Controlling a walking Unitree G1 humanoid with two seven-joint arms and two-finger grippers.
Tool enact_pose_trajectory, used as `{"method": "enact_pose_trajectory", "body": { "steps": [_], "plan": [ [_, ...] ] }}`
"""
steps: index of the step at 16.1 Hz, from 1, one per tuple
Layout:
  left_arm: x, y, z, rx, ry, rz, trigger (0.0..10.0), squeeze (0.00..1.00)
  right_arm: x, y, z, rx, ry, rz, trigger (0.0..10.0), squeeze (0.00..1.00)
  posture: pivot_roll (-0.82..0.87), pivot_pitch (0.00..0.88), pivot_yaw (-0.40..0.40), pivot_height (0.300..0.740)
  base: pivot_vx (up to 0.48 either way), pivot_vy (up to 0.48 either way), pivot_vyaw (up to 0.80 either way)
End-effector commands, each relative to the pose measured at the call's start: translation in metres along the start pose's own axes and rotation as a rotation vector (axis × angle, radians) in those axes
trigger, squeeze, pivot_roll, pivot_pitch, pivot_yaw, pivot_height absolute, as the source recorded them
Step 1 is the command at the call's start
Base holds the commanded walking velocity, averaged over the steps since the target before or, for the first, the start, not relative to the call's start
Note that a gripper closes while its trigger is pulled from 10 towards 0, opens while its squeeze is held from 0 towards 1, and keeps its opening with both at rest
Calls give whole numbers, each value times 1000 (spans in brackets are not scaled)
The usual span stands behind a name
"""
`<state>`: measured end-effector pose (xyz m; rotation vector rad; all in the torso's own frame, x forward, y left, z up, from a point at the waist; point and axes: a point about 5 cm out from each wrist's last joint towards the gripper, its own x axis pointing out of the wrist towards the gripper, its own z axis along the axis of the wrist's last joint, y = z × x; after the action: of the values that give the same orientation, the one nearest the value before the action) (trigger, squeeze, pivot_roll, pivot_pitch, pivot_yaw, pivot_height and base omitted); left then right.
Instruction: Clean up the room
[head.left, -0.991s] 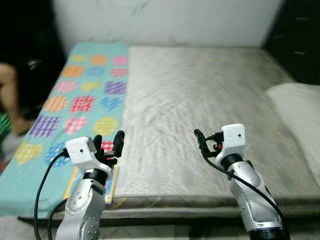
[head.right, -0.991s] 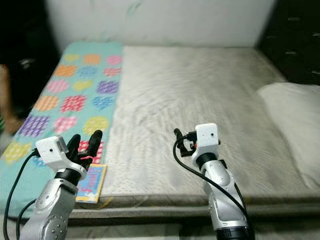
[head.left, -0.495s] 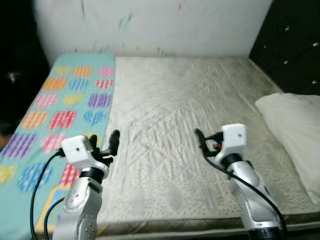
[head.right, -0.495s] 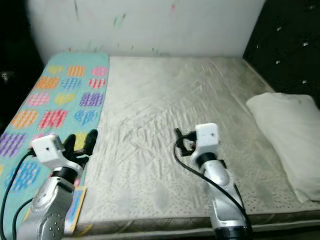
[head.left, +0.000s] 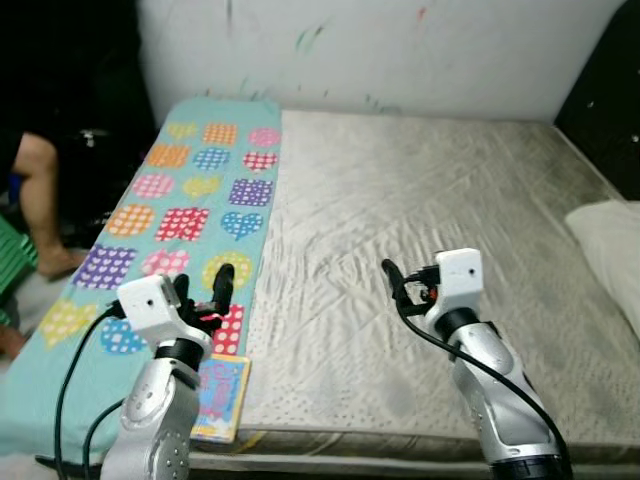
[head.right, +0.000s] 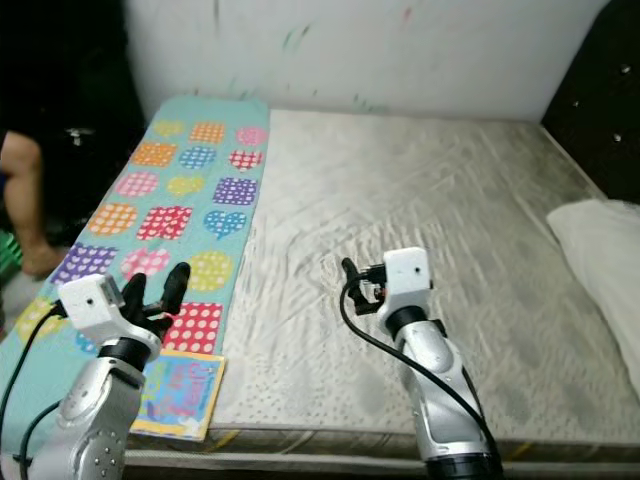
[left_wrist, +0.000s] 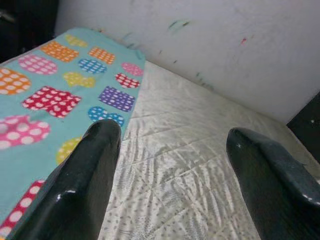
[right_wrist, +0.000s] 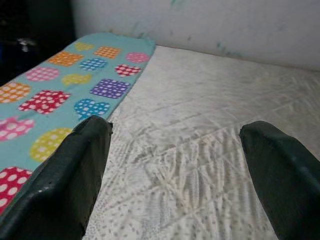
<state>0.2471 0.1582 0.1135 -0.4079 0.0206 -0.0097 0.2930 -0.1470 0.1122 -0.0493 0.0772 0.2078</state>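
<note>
Book (head.right: 180, 394) sits at bed (head.left: 420, 240) edge, on heart blanket (head.left: 190, 215), just under my left gripper (head.left: 200, 292). Both grippers, L & right gripper (head.left: 392, 275), wide open w/ nothing held, ready to grab.

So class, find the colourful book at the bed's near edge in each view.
Left eye: book, low, beside the left gripper.
Right eye, low on the left.
Left wrist: not in it.
Right wrist: not in it.
Shared landmark: blanket.
</note>
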Motion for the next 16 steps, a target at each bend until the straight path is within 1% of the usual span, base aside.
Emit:
{"method": "enact_pose_trajectory", "body": {
  "steps": [1, 8, 16],
  "plan": [
    [0, -6, -1, -9, 7, -11, 10000, 0, -1, -7, 1, -13, 1, -16, 10000, 0, -23, 42, -20, 740, 0, 480, 0],
    [1, -6, -2, -11, 4, -9, 10000, 0, 0, -4, 3, -47, -2, 17, 10000, 0, -26, 33, -23, 740, 0, 480, 0],
    [2, -7, -2, -7, 6, -7, 10000, 0, 0, -2, 4, -56, 0, 32, 10000, 0, -26, 30, -26, 740, 0, 480, 0]
  ]
}}
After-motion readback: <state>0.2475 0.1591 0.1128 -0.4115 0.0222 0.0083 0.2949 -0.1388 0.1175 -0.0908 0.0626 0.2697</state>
